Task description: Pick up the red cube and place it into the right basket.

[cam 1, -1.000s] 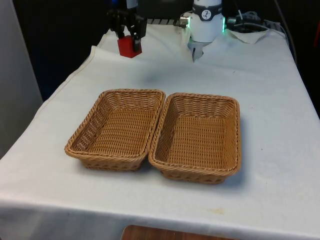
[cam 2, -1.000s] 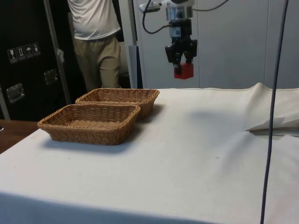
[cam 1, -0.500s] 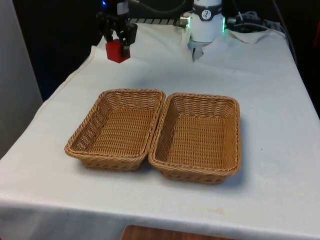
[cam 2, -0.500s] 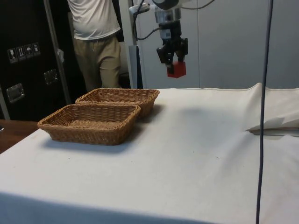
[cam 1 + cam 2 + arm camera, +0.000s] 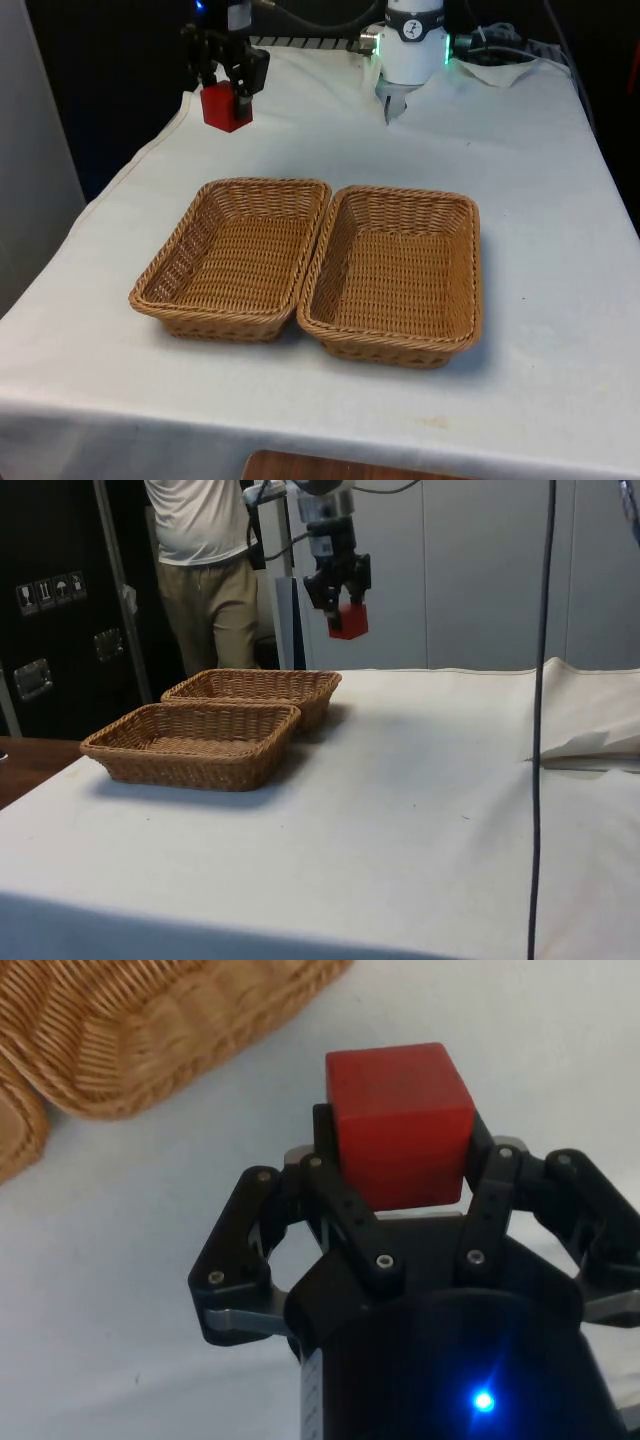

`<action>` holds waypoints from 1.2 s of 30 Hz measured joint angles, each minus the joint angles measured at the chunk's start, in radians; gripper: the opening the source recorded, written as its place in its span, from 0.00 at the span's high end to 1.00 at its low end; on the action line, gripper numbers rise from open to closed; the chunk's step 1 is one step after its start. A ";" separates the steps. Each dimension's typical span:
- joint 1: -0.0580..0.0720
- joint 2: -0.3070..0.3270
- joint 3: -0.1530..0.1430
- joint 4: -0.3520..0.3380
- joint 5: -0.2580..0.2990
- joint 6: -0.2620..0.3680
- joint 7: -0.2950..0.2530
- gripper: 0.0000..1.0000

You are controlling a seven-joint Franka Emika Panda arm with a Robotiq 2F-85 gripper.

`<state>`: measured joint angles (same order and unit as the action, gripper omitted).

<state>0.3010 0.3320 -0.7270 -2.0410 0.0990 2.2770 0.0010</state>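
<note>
My gripper is shut on the red cube and holds it in the air, well above the cloth. It hangs beyond the far end of the two wicker baskets, towards the front view's left. In the side view the gripper carries the cube higher than the basket rims. The wrist view has the red cube clamped between my fingers, with a basket corner past it. The left basket and the right basket stand side by side, rims touching, nothing inside either.
A person in a white shirt and beige trousers stands behind the table in the side view. Crumpled cloth lies at that view's right edge. A dark cable hangs down across that view. The table's left edge is close below the gripper.
The gripper has carried the red cube steadily towards the front view's left, from above the table's far left part to nearer the left edge. The baskets have not moved.
</note>
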 measured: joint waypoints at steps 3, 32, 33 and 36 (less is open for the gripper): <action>0.000 0.018 0.004 0.021 0.009 -0.002 0.000 0.96; 0.001 0.262 0.058 0.285 0.175 0.007 0.003 0.96; 0.001 0.269 0.061 0.291 0.181 0.010 0.004 0.96; 0.001 0.291 0.070 0.309 0.198 0.018 0.007 0.96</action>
<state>0.3020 0.6230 -0.6570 -1.7320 0.2970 2.2950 0.0080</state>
